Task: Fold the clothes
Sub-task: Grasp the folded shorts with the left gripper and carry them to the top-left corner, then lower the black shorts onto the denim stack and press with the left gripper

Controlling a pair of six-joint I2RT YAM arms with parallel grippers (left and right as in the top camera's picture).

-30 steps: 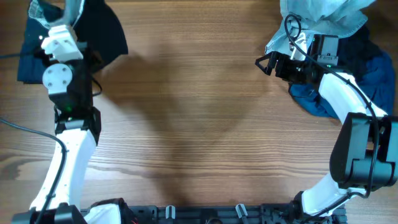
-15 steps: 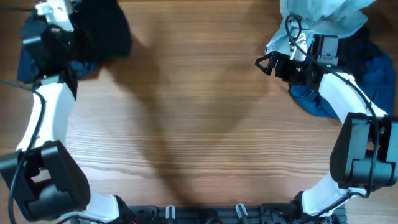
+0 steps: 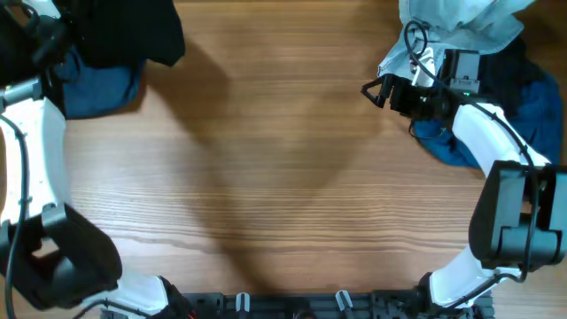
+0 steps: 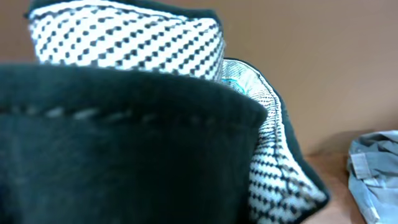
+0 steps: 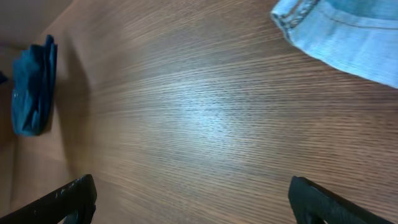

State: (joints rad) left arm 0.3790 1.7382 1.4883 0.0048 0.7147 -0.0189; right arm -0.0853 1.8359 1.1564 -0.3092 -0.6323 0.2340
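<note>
The black shorts (image 3: pixel 133 31) are bunched at the far left corner of the surface (image 3: pixel 283 177), where the left arm (image 3: pixel 31 115) reaches in. In the left wrist view the shorts (image 4: pixel 124 149) fill the left and middle of the frame, black cloth in front and the pale dotted lining (image 4: pixel 130 40) behind. The left gripper is clamped on the cloth.

Since a second ago the left arm has swung further left. The shorts have shifted toward the far edge, uncovering more of the dark blue piece (image 3: pixel 102 89) beside them. The right arm has not moved.

The right gripper (image 3: pixel 376 89) hovers over bare wood with its fingers spread apart and holds nothing. Just beyond it lies the pale denim piece (image 3: pixel 461 22). The royal-blue piece (image 3: pixel 532 115) lies under and beside the right arm, with more black cloth (image 3: pixel 514 66) next to it. The middle of the surface separates the two heaps.
</note>
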